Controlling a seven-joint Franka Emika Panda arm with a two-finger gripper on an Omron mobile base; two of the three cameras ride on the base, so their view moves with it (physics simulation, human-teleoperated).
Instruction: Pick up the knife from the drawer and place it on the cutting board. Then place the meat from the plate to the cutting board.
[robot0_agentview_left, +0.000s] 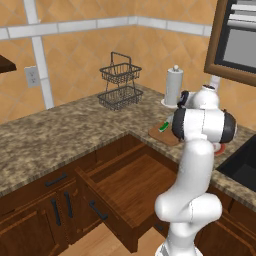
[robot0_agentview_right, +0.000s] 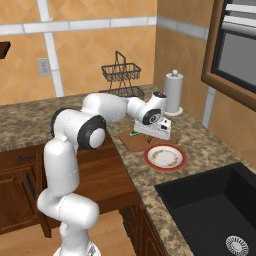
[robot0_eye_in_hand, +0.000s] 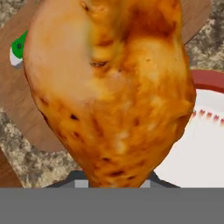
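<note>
One meat (robot0_eye_in_hand: 113, 87) clamped in gripper (robot0_eye_in_hand: 113, 181), plate (robot0_eye_in_hand: 205, 148) beneath

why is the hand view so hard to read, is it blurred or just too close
Hand view: too close, the glossy orange-brown roasted drumstick looms soft-edged over the brown wooden cutting board. Right base view: evenly lit and sharp, red-rimmed white plate crisp.

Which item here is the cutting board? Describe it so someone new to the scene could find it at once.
Start at the speckled stone counter in the corner, where a white paper towel roll stands. Just in front of that roll lies the cutting board, a flat brown wooden slab. Unlike the round red-rimmed plate beside it, it is rectangular and carries the green-handled knife.
</note>
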